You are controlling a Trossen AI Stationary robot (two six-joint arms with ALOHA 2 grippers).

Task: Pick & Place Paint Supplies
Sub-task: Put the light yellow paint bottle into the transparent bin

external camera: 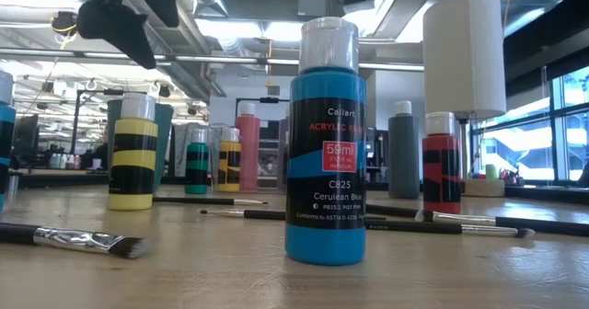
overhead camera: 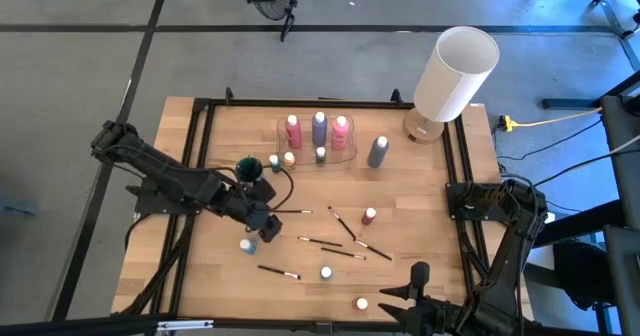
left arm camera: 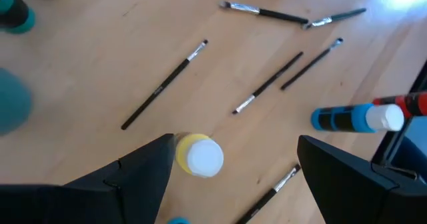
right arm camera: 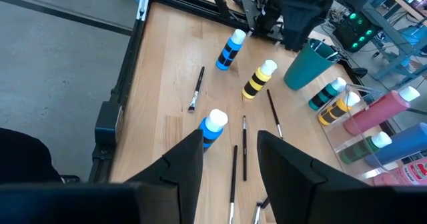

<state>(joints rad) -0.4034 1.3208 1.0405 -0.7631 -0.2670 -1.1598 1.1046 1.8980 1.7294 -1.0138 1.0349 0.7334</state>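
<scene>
One blue bottle | label: "Callart ACRYLIC", "59ml", "C825 Cerulean Blue"

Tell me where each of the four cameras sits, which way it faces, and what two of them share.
High: overhead, straight down; both arms, table.
Low: tabletop height, looking level at the blue bottle; an arm above.
Left wrist: above the yellow bottle, between open left hand fingers.
Right wrist: across the table past the right hand.
Shared: yellow bottle, also right wrist.

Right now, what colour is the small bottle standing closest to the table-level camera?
Blue, with a black label band and clear cap: the small paint bottle shows best in the low view.
</scene>
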